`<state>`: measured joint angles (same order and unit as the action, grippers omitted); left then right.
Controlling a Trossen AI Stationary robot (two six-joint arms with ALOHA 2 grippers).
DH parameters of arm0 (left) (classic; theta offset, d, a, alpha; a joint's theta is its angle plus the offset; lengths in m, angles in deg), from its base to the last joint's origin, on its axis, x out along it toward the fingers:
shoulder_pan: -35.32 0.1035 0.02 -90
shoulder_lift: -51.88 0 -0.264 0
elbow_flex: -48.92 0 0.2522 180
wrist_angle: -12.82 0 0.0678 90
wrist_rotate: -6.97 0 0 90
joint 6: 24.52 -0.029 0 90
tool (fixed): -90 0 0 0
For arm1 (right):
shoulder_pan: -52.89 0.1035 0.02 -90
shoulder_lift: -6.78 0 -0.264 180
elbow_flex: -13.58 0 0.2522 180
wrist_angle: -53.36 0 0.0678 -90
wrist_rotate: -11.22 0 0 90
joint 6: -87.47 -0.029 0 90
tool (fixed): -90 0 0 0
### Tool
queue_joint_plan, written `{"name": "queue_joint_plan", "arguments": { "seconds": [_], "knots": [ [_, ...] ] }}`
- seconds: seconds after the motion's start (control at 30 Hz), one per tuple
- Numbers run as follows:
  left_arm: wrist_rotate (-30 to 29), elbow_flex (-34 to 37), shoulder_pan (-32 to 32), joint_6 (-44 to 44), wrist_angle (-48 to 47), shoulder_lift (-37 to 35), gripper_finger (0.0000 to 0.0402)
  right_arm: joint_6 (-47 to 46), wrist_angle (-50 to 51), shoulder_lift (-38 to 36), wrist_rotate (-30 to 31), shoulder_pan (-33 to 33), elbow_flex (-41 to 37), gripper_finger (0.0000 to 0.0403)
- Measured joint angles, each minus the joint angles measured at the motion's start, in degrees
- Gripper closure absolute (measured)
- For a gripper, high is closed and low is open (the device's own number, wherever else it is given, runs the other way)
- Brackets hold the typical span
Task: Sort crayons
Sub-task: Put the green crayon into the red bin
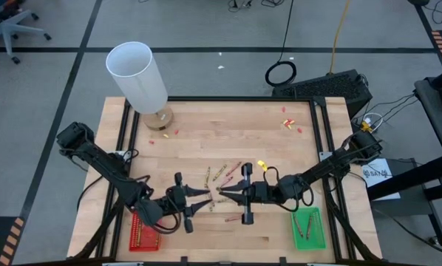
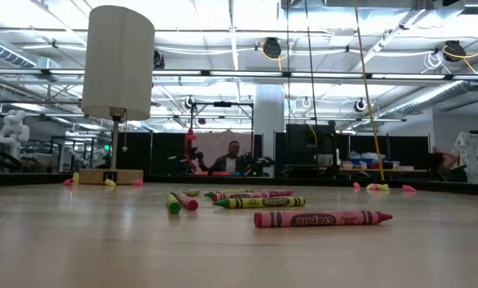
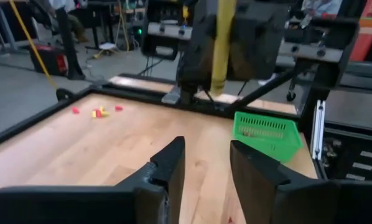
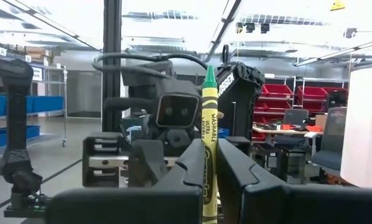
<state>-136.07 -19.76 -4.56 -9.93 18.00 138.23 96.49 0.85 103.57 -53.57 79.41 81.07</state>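
Note:
Several loose crayons lie flat on the wooden table near its middle; the low view shows a red one and a yellow-green one. My right gripper is shut on a yellow-green crayon, above the table just near of the pile. My left gripper faces it from the table's left, open and empty. The held crayon also shows in the left wrist view. My right gripper pinches the yellow-green crayon between its two fingers, on the crayon's lower labelled part. The fingers come level from the table's right and lie across the crayon. The crayon stands upright with its green tip above the fingers, clear of the table.
A red tray sits at the near left. A green tray holding some crayons sits at the near right. A tall white cylinder on a wooden base stands at the far left. Small red and yellow scraps lie at the far right.

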Motion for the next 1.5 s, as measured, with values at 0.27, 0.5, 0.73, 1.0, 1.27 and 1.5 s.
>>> {"name": "queue_joint_plan", "arguments": {
  "seconds": [0.27, 0.5, 0.73, 1.0, 1.27, 1.5],
  "knots": [
    [0.0, -0.02, 0.16, -4.88, 4.54, -0.04, 0.0199, 0.35, -0.41, 0.0, 0.0, -0.29, 0.0, 0.0398],
    [0.44, -0.02, 3.23, -4.59, 6.71, 2.15, 0.0158, 0.9, -0.85, 0.0, -0.04, -0.57, 0.0, 0.0398],
    [3.65, -0.02, 4.53, -5.19, 9.05, 2.56, 0.0158, 1.12, -0.57, 0.0, -0.04, -0.68, 0.0, 0.0398],
    [9.09, -0.02, 6.1, -8.0, 13.73, 2.56, 0.0158, 1.16, -0.38, 0.0, -0.04, -0.75, 0.0, 0.0398],
    [12.75, -0.02, 8.55, -8.05, 13.68, 2.58, 0.0158, 1.21, 0.0, 0.0, -0.04, -2.27, 0.02, 0.0398],
    [13.55, -0.02, 8.9, -10.93, 14.01, 2.56, 0.0158, -0.27, 2.03, 0.0, -0.04, -3.11, 0.04, 0.0398]
  ]
}}
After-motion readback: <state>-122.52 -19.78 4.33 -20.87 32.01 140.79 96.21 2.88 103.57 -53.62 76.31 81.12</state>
